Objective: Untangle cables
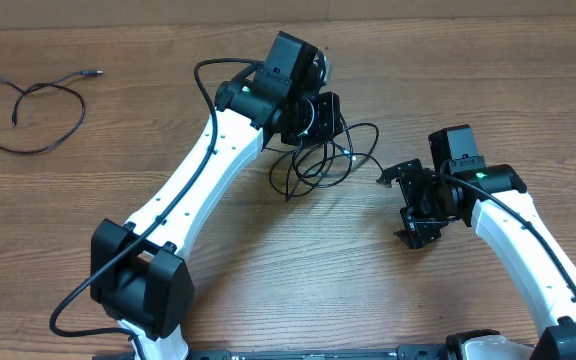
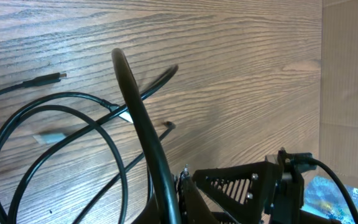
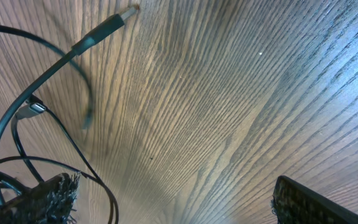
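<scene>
Cables bunch at frame centre beneath the left gripper; I cannot tell its hold. Right gripper, spread, would best pinch the nearby plug end, drawing rightward slowly.

Clearance around the cable tangle, overhead and right wrist views.
Far-left side of the tangle is blocked: the left gripper sits over that edge and the left arm runs off diagonally toward the near left. To its right, a narrow strip of bare table separates it from the right gripper, whose fingers stand apart over bare wood, with strands crossing by one finger. The near side of the tangle is open wood between the two arms. Well to its left, beyond the left arm, lies a separate looped cable.
</scene>
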